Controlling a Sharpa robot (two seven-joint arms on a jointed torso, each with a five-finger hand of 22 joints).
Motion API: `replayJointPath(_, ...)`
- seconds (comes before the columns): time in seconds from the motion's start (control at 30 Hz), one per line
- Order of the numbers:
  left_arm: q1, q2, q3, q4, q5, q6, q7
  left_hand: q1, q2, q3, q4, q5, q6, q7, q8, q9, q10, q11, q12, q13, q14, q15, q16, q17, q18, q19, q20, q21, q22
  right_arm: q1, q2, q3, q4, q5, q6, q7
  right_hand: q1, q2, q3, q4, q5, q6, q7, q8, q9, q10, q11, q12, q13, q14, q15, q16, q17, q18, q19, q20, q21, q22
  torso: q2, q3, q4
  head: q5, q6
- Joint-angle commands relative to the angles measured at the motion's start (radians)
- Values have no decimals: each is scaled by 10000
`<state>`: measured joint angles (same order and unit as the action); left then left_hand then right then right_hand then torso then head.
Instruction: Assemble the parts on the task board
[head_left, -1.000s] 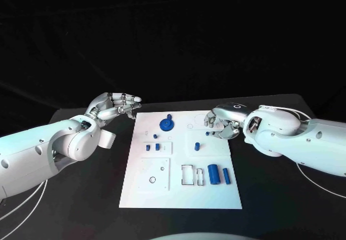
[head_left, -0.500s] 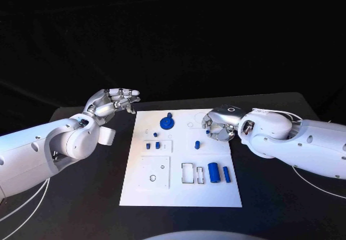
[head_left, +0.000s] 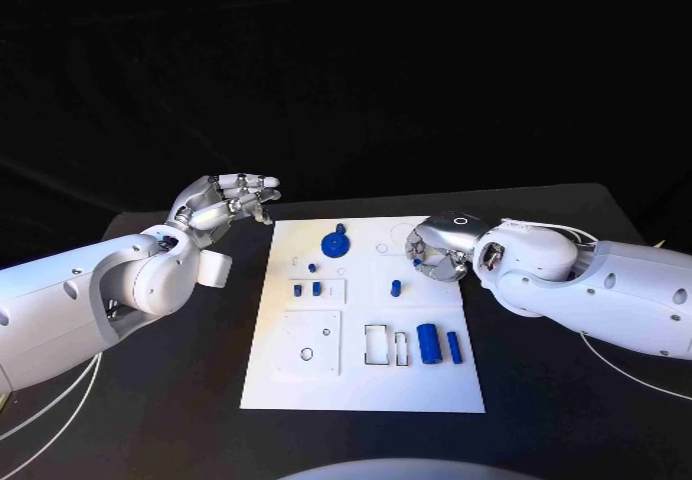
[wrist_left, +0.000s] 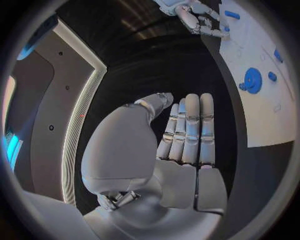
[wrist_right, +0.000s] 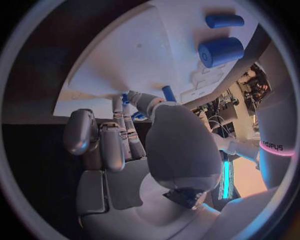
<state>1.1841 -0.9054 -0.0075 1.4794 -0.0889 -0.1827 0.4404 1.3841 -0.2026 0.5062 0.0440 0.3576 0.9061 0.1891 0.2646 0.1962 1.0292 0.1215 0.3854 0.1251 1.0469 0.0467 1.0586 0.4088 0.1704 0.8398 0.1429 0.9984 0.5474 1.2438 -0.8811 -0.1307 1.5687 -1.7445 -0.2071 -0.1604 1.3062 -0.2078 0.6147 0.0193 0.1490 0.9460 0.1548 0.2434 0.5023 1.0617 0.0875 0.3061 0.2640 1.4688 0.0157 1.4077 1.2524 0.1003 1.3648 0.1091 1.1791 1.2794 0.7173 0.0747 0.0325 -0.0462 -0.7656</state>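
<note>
Head camera looks down; wrist cameras sit behind hands; all share the task board (head_left: 361, 380).

The silver right hand (wrist_right: 134, 145) fills the middle, and its fingers reach out to the edge of the flat white task board (wrist_right: 131, 60). The fingertips (wrist_right: 128, 100) bunch together around something small and blue (wrist_right: 126, 98), but it is too hidden to tell what it is. Close by, a short blue peg (wrist_right: 169, 93) sticks up from the board. Farther off lie a fat blue cylinder (wrist_right: 220, 51) and a thin blue rod (wrist_right: 224, 20), side by side. The black counter (wrist_right: 34, 145) is dark beside the hand.
</note>
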Motion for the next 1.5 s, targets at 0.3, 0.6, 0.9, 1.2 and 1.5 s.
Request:
replayJointPath(0.3, 3, 1, 9, -5, 82, 153, -16, 25, 42, -19, -78, 53, -42, 18, -55, -18, -95, -4, 18, 15, -81, 4, -84, -25, 132, -37, 13, -85, -23, -239, 95, -49, -66, -571, 192, -408, 205, 200, 199, -156, -129, 472, -146, 246, 48, 489, -175, 170, 18, 360, -220, 78, 94, -125, 228, -100, 313, 275, -8, 2, -8, 16, -58)
replayJointPath(0.6, 3, 8, 9, -27, 63, 157, -53, 35, 46, -18, -88, 54, -44, 21, -56, -19, -99, -2, 19, 16, -89, 6, -92, -28, 132, -39, 14, -91, -26, -322, 119, -51, 10, -962, -21, -615, 480, 546, 372, -442, -406, 834, -266, 476, 145, 851, -333, 244, 100, 381, -361, 101, 133, -186, 373, -235, 598, 523, -11, -9, -2, 11, -70)
replayJointPath(0.9, 3, 17, 9, -63, 47, 158, -63, 76, 50, -16, -131, 59, -52, 27, -61, -25, -109, 3, 24, 20, -109, 9, -112, -37, 133, -42, 16, -103, -34, -352, 90, -52, 174, -1168, -558, -724, 495, 543, 390, -513, -380, 856, -275, 499, 159, 889, -345, 232, 114, 389, -378, 110, 149, -214, 431, -255, 715, 617, -10, -13, 4, 3, -56)
replayJointPath(1.2, 3, 21, 9, -122, 43, 147, -70, 76, 50, -16, -131, 59, -52, 27, -61, -25, -109, 3, 24, 20, -109, 9, -112, -37, 133, -42, 16, -103, -34, -347, -39, -38, 432, -1205, -1259, -683, 489, 542, 394, -528, -360, 866, -274, 506, 163, 903, -345, 227, 118, 396, -380, 123, 172, -252, 509, -260, 869, 730, -15, -11, -2, -30, -37)
replayJointPath(1.5, 3, 32, 9, -196, 43, 157, -98, 92, 50, -20, -153, 61, -56, 32, -63, -28, -115, 8, 27, 22, -118, 11, -122, -41, 133, -43, 17, -106, -36, -300, -175, 3, 682, -1131, -1685, -592, 452, 531, 379, -527, -360, 888, -275, 520, 170, 924, -346, 222, 124, 401, -380, 127, 177, -269, 547, -264, 941, 785, -12, -3, -12, -29, -28)
